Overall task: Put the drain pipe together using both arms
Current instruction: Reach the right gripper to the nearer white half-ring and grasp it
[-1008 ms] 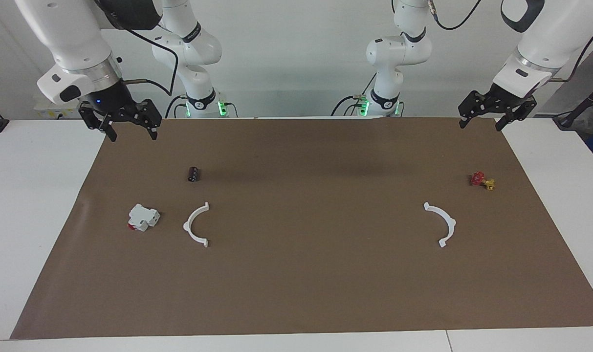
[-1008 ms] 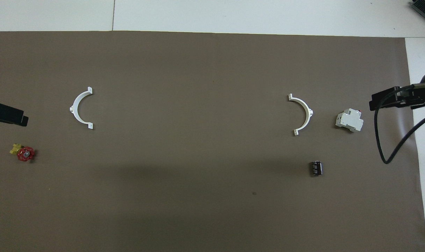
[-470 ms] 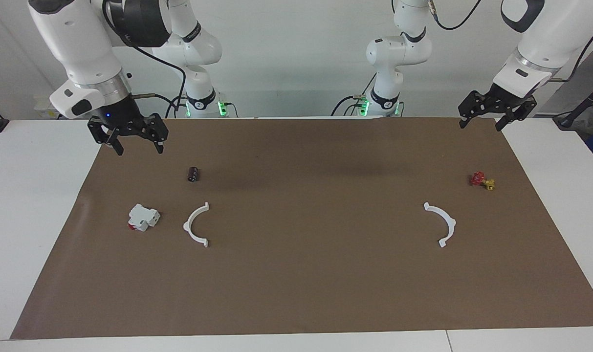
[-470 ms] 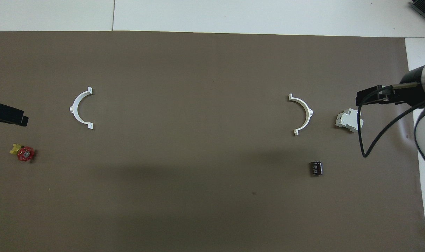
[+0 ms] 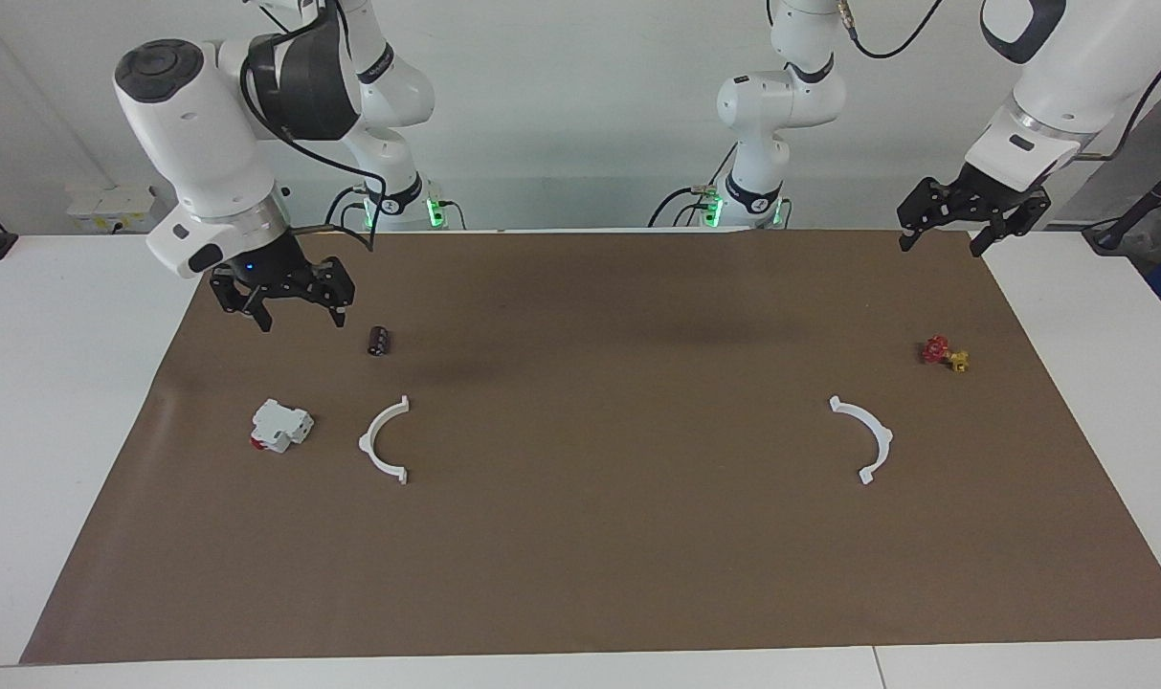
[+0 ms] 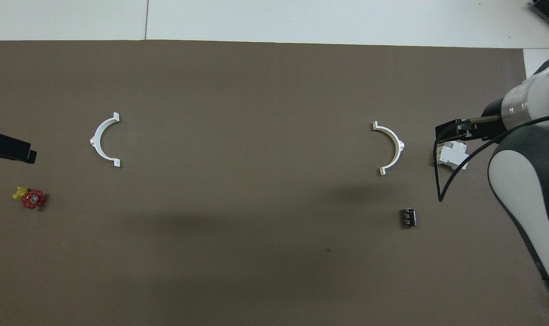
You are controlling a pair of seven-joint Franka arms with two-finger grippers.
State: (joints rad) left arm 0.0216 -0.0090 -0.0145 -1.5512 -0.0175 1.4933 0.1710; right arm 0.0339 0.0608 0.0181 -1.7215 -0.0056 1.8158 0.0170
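Note:
The drain pipe lies as two separate white half-rings on the brown mat. One half-ring (image 5: 363,443) (image 6: 399,146) is toward the right arm's end, the other (image 5: 886,440) (image 6: 94,141) toward the left arm's end. My right gripper (image 5: 301,323) (image 6: 448,130) hangs open and empty above the mat, apart from the half-rings. Seen from above, it partly covers the white-and-red block. My left gripper (image 5: 939,247) (image 6: 11,151) waits open and empty over the mat's corner by its own base.
A blocky white-and-red part (image 5: 279,426) (image 6: 453,156) lies beside the right arm's half-ring. A small black cylinder (image 5: 379,340) (image 6: 408,217) sits nearer the robots. A red-and-yellow valve (image 5: 942,352) (image 6: 31,198) lies near the left arm's half-ring. The brown mat (image 5: 590,536) covers the table.
The right arm has come down and in over the mat, toward the black cylinder and the white-and-red part. The left arm and all the parts have stayed put.

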